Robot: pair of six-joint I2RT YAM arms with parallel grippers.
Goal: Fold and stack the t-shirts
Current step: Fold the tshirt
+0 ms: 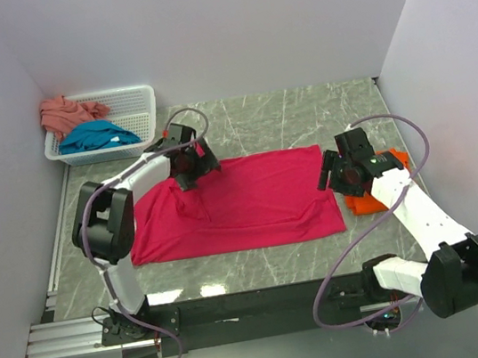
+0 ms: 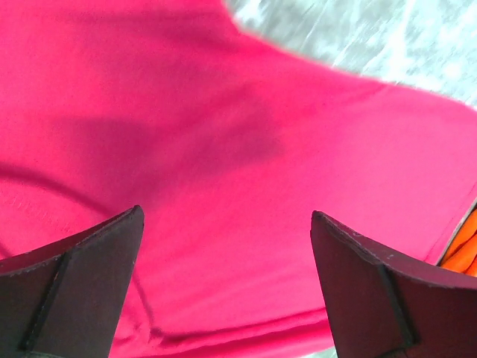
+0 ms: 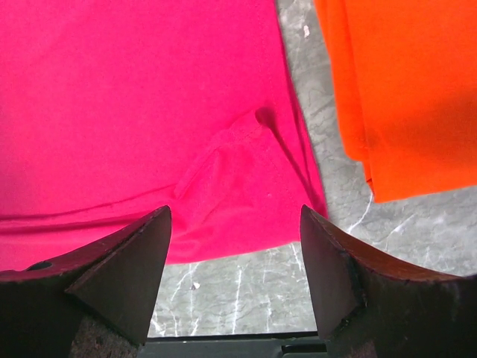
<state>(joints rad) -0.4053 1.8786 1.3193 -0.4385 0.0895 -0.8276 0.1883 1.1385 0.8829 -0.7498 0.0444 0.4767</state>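
The magenta-red t-shirt (image 1: 243, 204) lies spread flat across the middle of the table, filling the left wrist view (image 2: 223, 149) and most of the right wrist view (image 3: 134, 104). A folded bright orange t-shirt (image 1: 370, 200) rests at the right, partly under the right arm (image 3: 410, 89). Teal (image 1: 97, 135) and salmon-pink (image 1: 63, 113) t-shirts lie bunched in the white basket. My left gripper (image 1: 191, 173) hovers open over the red shirt's upper left part (image 2: 225, 216), holding nothing. My right gripper (image 1: 328, 175) stands open over the shirt's right edge (image 3: 235, 212), empty.
The white mesh basket (image 1: 142, 103) stands at the back left corner. Grey marble tabletop (image 1: 301, 111) shows behind and in front of the red shirt. White walls close in the left, back and right sides.
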